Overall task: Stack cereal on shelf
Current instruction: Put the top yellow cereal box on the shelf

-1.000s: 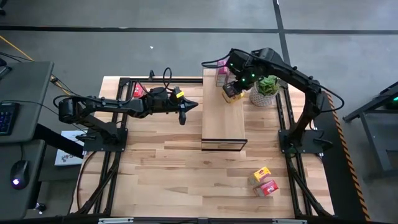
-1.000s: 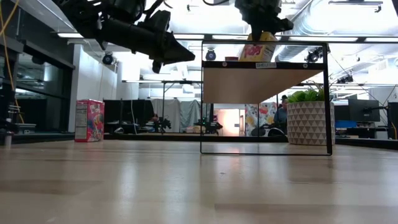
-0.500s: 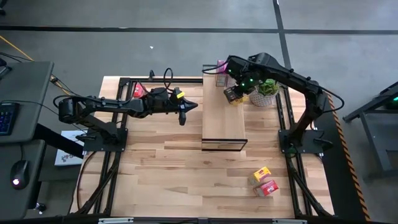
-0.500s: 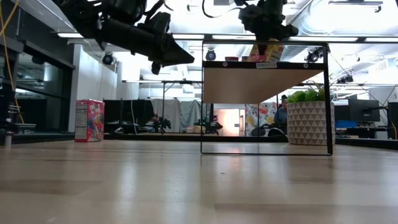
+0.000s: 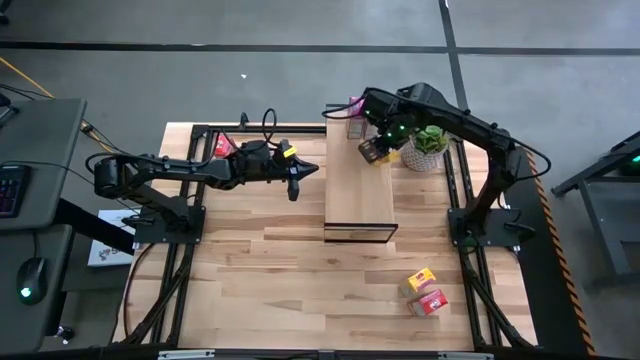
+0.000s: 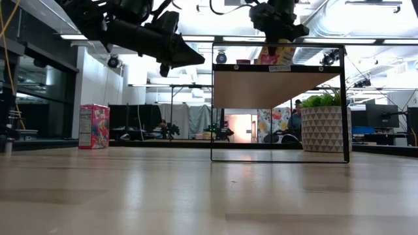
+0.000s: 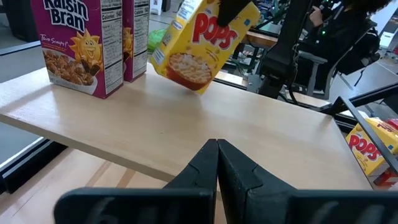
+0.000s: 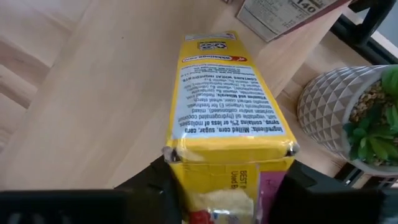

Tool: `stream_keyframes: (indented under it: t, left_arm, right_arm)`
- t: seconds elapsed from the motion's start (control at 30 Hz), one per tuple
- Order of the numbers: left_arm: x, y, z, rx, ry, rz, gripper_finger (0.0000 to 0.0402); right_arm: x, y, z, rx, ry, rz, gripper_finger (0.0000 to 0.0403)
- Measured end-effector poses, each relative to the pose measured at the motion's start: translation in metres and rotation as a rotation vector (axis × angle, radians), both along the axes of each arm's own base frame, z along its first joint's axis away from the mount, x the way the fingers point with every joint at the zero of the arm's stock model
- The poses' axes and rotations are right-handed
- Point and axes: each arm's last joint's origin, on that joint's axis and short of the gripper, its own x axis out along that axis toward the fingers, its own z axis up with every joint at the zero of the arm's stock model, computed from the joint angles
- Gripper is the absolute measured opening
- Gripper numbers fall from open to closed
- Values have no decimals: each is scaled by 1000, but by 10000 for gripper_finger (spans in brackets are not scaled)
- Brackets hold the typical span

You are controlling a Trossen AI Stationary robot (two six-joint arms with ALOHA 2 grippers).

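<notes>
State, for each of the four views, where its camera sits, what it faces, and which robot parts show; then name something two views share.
High: overhead, straight down; both arms, shelf.
Low: tabletop height, level across; arms overhead, potted plant.
Left wrist: on the left arm, facing the shelf; shut left claw.
Right wrist: on the right arm, looking down; right claw gripping the yellow Pops box.
Shared: both wrist views show that tilted box.

potted plant (image 5: 430,146) on the planked tabletop (image 5: 300,270).

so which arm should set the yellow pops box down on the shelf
Right. The right gripper already holds the yellow box tilted above the shelf; the left gripper hangs shut beside it.
</notes>
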Motion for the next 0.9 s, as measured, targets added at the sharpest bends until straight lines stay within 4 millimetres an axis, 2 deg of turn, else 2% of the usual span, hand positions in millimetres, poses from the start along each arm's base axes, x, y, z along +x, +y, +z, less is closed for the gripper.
stream_keyframes:
  t: [0.37, 0.57, 0.9]
  left_arm:
    - [0, 0, -1, -2, 6, 0, 0]
    - [0, 0, 0, -1, 4, 0, 0]
    - [0, 0, -1, -6, 12, -10, 0]
  right_arm:
    - [-1, -2, 0, 5, 0, 19, 260]
    - [-3, -6, 0, 1, 2, 34, 271]
    - [-2, -2, 1, 81, -39, 162, 271]
